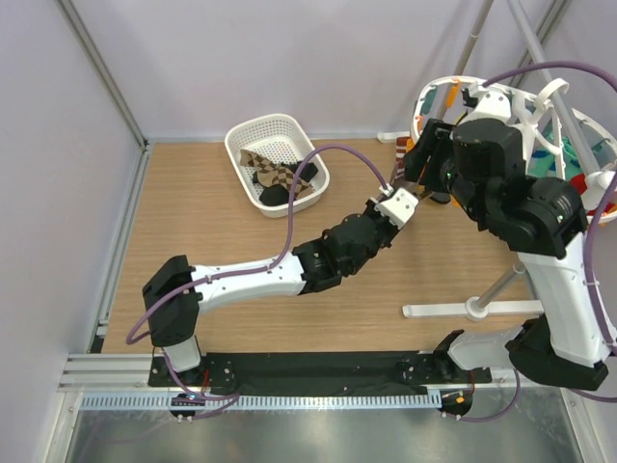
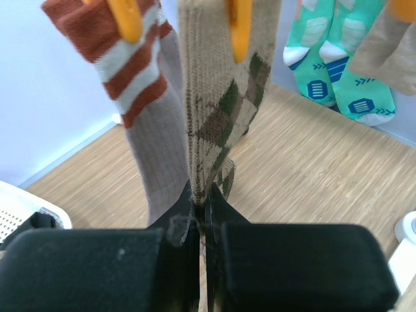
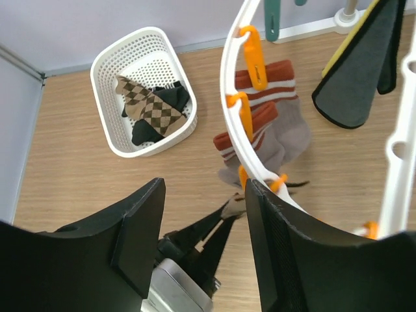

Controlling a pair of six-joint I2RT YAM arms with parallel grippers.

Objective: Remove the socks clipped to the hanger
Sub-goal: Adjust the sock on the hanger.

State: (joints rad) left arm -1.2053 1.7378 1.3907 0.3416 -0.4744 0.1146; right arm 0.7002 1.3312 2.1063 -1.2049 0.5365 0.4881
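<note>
My left claw point(image 2: 203, 221) pinches shut on the diamond-checked sock point(image 2: 224, 97) hanging at twelve o'clock; my right claw point(image 3: 205, 195) stands open, empty, by the hanger point(image 3: 229, 123)

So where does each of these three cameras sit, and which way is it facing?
Top external: fixed above and behind, looking down on the table, left arm, right arm and hanger.
Left wrist: on the left arm, looking out past the left gripper, shut on the diamond-checked sock.
Right wrist: on the right arm, looking down past the open right gripper and hanger rim.
Shared: the basket shows in top and right wrist views; a red-striped sock in both wrist views.
</note>
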